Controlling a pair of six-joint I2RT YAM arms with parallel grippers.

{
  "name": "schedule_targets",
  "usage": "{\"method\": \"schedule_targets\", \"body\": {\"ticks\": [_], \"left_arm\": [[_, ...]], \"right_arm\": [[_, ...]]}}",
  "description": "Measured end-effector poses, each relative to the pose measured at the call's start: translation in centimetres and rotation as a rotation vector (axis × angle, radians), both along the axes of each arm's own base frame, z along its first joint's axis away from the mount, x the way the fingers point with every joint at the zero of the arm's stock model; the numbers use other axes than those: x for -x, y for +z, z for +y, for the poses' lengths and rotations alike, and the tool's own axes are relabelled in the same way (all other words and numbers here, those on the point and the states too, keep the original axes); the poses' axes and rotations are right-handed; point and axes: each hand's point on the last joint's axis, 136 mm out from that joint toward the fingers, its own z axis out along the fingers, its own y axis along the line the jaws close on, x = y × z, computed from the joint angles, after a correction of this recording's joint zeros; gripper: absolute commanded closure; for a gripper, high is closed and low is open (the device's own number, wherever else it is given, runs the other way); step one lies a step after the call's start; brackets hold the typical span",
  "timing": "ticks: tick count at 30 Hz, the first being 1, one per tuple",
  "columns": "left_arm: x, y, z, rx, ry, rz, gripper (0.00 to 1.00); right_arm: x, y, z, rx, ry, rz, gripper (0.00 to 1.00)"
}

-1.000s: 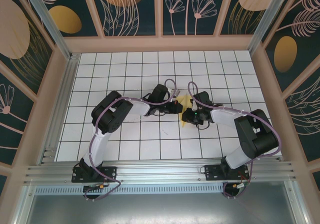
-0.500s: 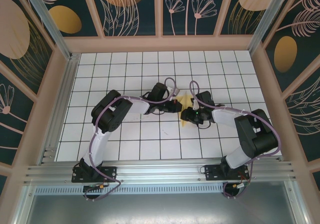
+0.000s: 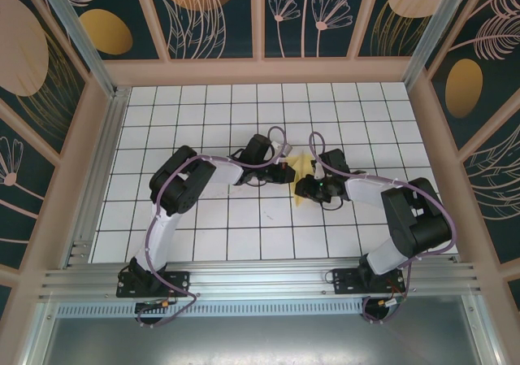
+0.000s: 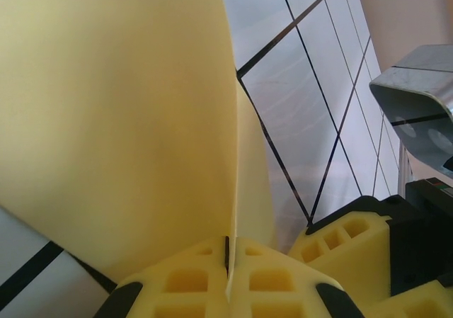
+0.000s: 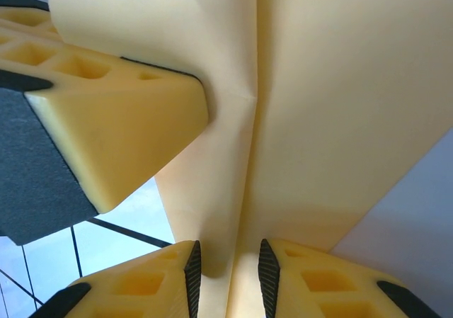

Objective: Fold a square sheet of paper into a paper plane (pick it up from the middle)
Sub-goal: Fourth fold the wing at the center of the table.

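Since the yellow padded fingers of the left gripper (image 4: 228, 261) are clenched on the thin pale yellow paper sheet (image 4: 120, 120), which rises from their seam, that pinch is best treated as the anchor. The fingers of the right gripper (image 5: 225, 268) are set slightly apart about the sheet's central crease; whether it is pinched cannot be told. The crease should be centred between them before closing, then pressed without twist. The sheet is held mid-table, above the white gridded table (image 3: 203, 121), between both wrists.

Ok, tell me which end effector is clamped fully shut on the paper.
The left end effector: fingers meet on the paper; the right end effector's stand apart.
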Motion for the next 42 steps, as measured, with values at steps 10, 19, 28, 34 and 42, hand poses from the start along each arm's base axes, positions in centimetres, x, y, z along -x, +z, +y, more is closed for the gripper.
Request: {"method": "schedule_targets", "body": {"ticks": [10,19,28,34,42], "left_arm": [[-0.1,-0.1,0.0,-0.008,-0.014,-0.023,1.0],[-0.3,-0.2,0.0,-0.018,-0.008,-0.027,1.0],[-0.4,-0.2,0.0,-0.028,-0.003,-0.024,1.0],[-0.4,-0.2,0.0,-0.029,0.0,-0.025,1.0],[-1.0,-0.2,0.0,-0.035,0.017,-0.036,1.0]], "right_arm": [[0.0,-0.2,-0.1,0.005,0.0,0.0,0.75],[-0.1,-0.3,-0.2,-0.001,0.002,-0.009,0.8],[-0.1,-0.2,-0.2,0.006,0.019,-0.022,0.71],[-0.3,-0.4,0.0,0.052,0.027,-0.018,0.71],[-1.0,-0.7,0.5,0.16,0.034,-0.032,0.72]]}}
